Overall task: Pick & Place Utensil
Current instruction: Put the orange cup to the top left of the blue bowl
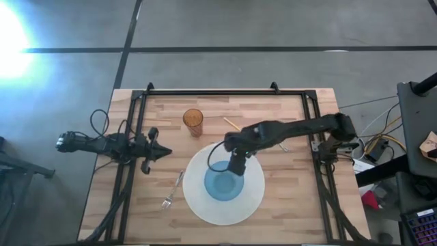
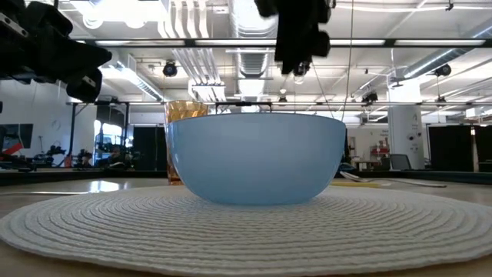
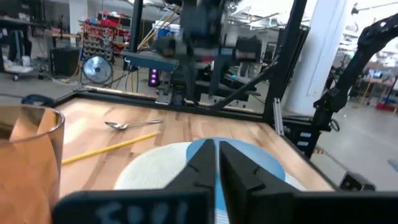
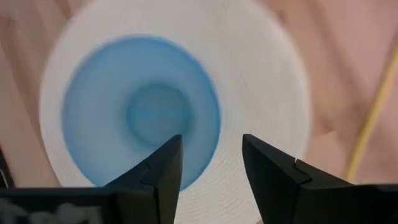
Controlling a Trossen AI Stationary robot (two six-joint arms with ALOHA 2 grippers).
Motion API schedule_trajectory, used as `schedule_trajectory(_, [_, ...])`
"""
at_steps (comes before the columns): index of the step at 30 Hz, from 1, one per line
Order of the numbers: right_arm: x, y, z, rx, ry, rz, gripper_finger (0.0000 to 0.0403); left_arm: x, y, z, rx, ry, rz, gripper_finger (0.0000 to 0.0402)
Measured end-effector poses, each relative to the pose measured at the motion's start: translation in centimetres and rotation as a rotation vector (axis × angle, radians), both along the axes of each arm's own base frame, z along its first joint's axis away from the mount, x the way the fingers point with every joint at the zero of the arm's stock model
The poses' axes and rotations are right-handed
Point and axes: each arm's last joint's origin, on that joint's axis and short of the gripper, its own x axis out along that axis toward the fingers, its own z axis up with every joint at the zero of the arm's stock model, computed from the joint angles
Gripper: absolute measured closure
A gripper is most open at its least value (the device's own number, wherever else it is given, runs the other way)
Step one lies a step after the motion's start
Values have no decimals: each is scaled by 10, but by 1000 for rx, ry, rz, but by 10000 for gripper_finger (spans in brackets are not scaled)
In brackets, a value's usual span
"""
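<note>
A silver fork (image 1: 173,190) lies flat on the wooden table, just left of a round white placemat (image 1: 256,198). A blue bowl (image 1: 220,184) stands on the placemat. My right gripper (image 1: 235,167) hangs open above the bowl's far right rim, pointing down; its wrist view shows the bowl (image 4: 140,112) below the gripper (image 4: 211,155), which touches nothing. My left gripper (image 1: 162,152) is shut and empty at the table's left side, above the wood beyond the fork. A silver spoon (image 3: 130,124) lies farther back on the table.
An amber cup (image 1: 193,121) stands beyond the placemat toward the far edge. A thin yellow stick (image 1: 231,124) lies to its right, near the spoon. A black metal frame (image 1: 218,92) runs along the table's far, left and right sides. Bare wood lies left of the fork.
</note>
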Motion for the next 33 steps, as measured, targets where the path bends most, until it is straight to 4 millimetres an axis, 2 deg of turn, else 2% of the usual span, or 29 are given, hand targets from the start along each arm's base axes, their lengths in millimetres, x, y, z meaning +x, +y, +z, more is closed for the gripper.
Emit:
schedule_trajectory(10, [-58, -14, 78, -238, -239, 121, 237, 0, 2, 7, -52, -75, 74, 252])
schedule_trajectory(13, [-79, -18, 98, -314, -300, 141, 241, -1, 3, 12, -64, -127, 78, 235])
schedule_trajectory(17, [-107, -22, 119, -385, -368, 157, 248, -3, 3, 23, -88, -202, 76, 233])
schedule_trajectory(25, [-151, -26, 138, -400, -448, 161, 258, -5, 7, 57, 12, -197, 229, 236])
schedule_trajectory(29, [-161, -27, 139, -399, -443, 160, 263, -5, 10, 87, 93, -150, 331, 236])
schedule_trajectory(33, [-163, -27, 132, -399, -427, 164, 267, -5, 13, 120, 175, -23, 413, 236])
